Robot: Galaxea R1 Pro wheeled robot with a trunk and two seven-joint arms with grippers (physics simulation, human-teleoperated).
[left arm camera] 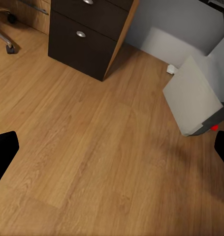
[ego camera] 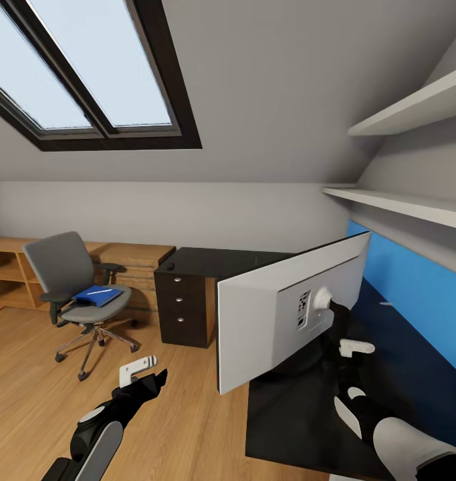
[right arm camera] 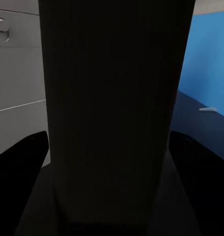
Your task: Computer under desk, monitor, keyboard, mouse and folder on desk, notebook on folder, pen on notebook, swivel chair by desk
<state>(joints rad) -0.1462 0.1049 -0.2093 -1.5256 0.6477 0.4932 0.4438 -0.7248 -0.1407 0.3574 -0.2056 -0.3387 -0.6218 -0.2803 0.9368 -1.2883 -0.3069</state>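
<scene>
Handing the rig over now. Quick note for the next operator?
Right gripper: closed on the black stand of the wide monitor, its grey back showing, over the long black desk.
Left gripper: open, empty, above the wood floor.
Bright blue folder with thin white pen on the grey swivel chair.
Grey-white computer tower on the floor.
Left: seat the monitor, move everything else.

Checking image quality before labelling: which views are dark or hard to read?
Right wrist view: a dark stand column blocks most of it, nearly black. Head view: evenly lit, sharp, skylight bright. Left wrist view: clear, soft shadows on the wooden floor.
</scene>
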